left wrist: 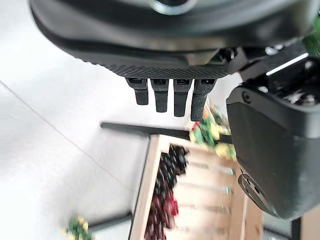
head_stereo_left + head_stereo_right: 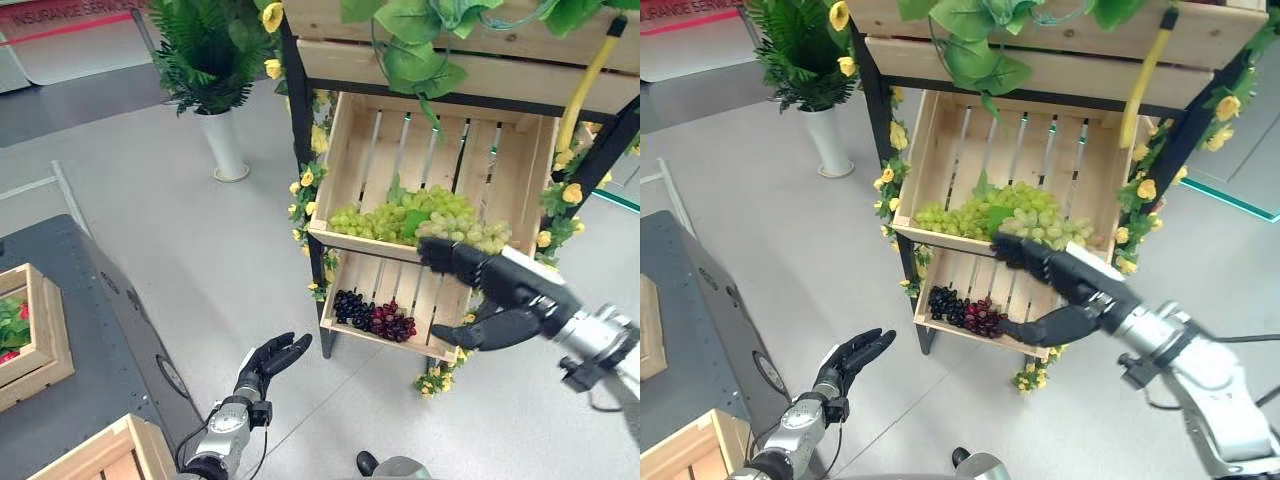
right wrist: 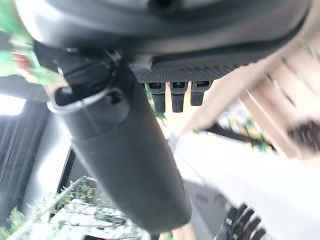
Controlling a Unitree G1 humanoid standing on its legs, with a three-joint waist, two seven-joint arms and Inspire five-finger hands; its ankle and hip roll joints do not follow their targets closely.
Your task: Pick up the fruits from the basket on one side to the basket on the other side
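Left eye view: my left hand [image 2: 268,365] hangs low over the grey floor [image 2: 180,230], fingers loosely spread, holding nothing. Dark purple and red grapes [image 2: 373,315] lie in the lower slatted wooden crate [image 2: 350,330]. My right hand [image 2: 478,275], fingers straight and thumb wide, is short of the green grapes [image 2: 400,218] heaped in the middle slatted wooden crate [image 2: 345,160].

**Tiered stand, fruit in two crates**

The black-framed stand [image 2: 300,150] carries at least three wooden crates. The middle crate [image 2: 440,150] holds green grapes [image 2: 420,218]; the lower crate [image 2: 400,300] holds dark grapes [image 2: 372,315]. The stand rests on grey floor [image 2: 200,230].

Right hand [image 2: 478,272] short of green grapes [image 2: 420,218]
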